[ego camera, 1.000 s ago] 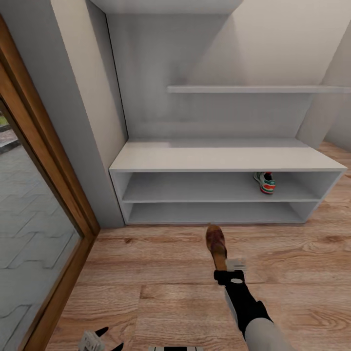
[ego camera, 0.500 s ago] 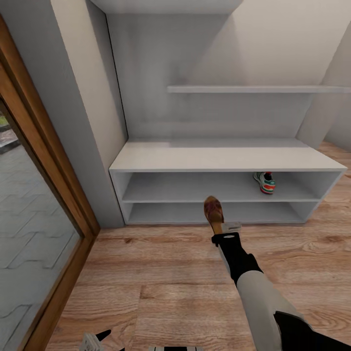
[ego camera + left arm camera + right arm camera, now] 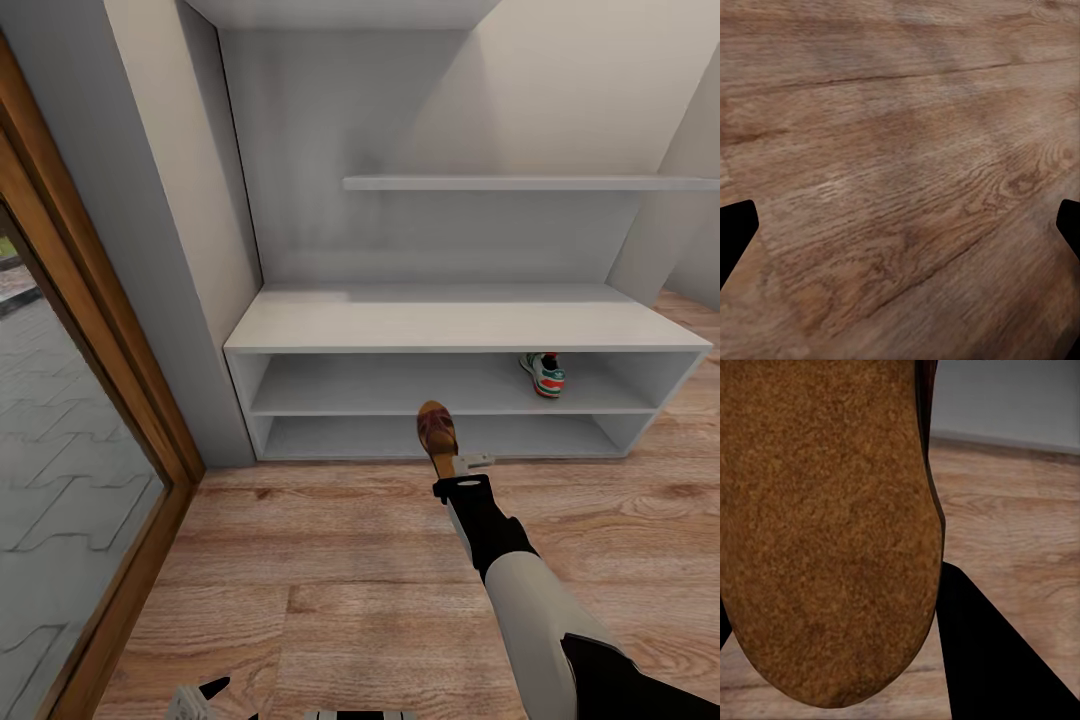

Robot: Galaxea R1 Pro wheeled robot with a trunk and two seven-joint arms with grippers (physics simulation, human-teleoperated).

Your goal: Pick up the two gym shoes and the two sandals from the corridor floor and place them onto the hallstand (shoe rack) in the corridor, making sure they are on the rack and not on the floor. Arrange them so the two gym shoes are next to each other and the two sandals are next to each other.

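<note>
Pale grey-white, the hallstand (image 3: 470, 325) stands against the wall on the wood-plank corridor floor (image 3: 300, 540), with a bench top, two open shoe shelves below and stepped shelves above. One gym shoe (image 3: 543, 374) sits toward the right end of the upper shoe shelf, near its front edge. The right arm reaches out toward the middle of the rack's front, and the right hand (image 3: 462, 466) is closed on the heel end of a brown sandal (image 3: 437, 427), carried clear of the floor just before the front edge of the shoe shelves. The sandal's long axis runs away from the robot, toe pointing into the rack and a touch to the left; in the right wrist view its tan underside (image 3: 825, 525) faces the camera. To my eye this is the placing step for that sandal. The next move calls for pushing it on over a shelf edge, setting it flat, leaving room beside it for its pair, and then letting go. The left hand (image 3: 900, 247) hangs low over bare floor, fingers spread, holding nothing
</note>
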